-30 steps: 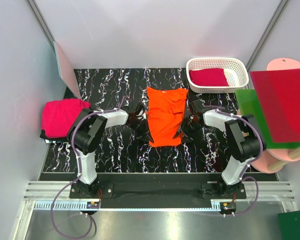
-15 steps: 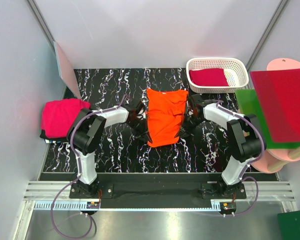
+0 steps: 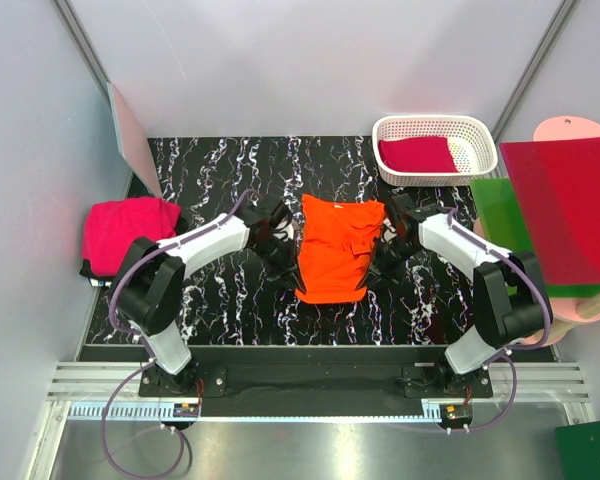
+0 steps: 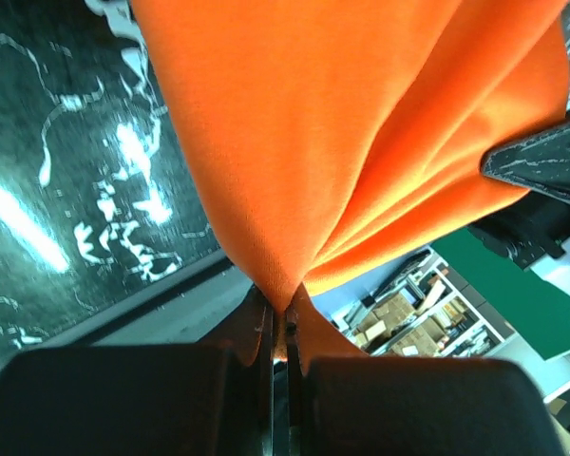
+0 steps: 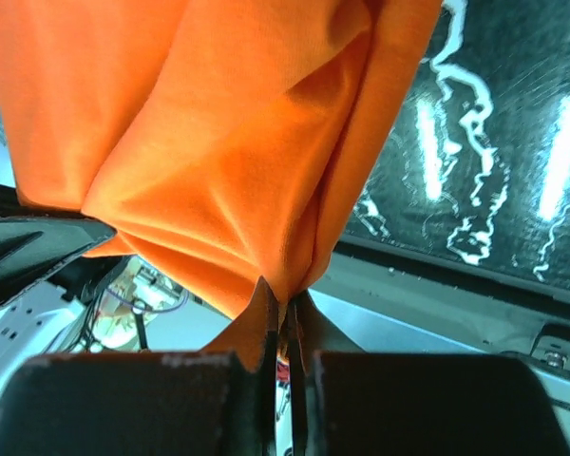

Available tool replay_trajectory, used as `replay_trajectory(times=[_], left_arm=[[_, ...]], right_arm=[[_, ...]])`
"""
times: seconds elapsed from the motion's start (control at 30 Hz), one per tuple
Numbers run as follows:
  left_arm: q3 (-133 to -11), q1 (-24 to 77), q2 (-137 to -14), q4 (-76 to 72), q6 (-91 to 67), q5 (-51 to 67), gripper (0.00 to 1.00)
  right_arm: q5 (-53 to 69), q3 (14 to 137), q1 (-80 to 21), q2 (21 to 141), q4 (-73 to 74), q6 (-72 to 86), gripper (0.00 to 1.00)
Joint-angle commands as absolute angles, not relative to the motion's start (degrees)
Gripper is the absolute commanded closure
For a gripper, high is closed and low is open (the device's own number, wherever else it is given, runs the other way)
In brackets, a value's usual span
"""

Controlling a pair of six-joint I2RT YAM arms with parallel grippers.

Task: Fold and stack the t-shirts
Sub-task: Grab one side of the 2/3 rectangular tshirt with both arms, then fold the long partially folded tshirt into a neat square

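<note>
Marbled table [image 3: 220,170], orange t-shirt [image 3: 338,250] pinched between left hand [image 4: 277,321], right hand [image 5: 287,312]

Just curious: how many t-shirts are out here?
3: an orange one mid-table, pinched by the left gripper and right gripper; a magenta one at the table's left edge; a crimson one in the white basket. More may be hidden.

My left tool [image 4: 277,328] and right tool [image 5: 285,323] are black; the orange t-shirt [image 3: 338,248] is bright and plain; the bench [image 3: 220,170] is black, veined white like marble; the magenta t-shirt [image 3: 125,232] is plain too; the crimson t-shirt [image 3: 417,155] is darker; the basket [image 3: 435,125] is white lattice; the red sheet [image 3: 570,210] looks opaque beside the green sheet [image 3: 492,210].
</note>
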State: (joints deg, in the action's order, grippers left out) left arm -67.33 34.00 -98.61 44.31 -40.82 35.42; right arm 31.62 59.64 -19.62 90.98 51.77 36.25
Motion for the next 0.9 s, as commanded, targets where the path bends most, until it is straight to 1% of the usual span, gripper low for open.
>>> replay_trajectory(times=[0.0,0.13,0.23,0.5,0.8,0.87], left_arm=[[-71.9,33.8,-95.1,48.0,-41.6,36.8,1.00],[-78.1,33.7,-96.5,48.3,-41.9,37.0,1.00],[-83.2,33.6,-99.8,48.4,-42.7,38.6,1.00],[-95.5,32.7,-107.9,48.7,-44.6,41.1,0.98],[-103.6,27.4,-118.0,48.7,-45.5,43.6,0.98],[-106.1,25.7,-120.2,48.6,-45.6,44.2,0.96]], right_arm=[[32.9,65.2,-19.9,89.5,55.2,34.0,1.00],[30.4,73.1,-19.8,92.0,56.4,32.5,1.00],[28.2,78.6,-19.8,94.6,58.3,30.9,1.00],[23.7,88.1,-19.7,102.1,59.2,28.9,1.00],[16.3,98.3,-19.6,112.4,59.4,26.5,0.99],[14.1,100.6,-19.6,114.5,59.7,26.5,0.99]])
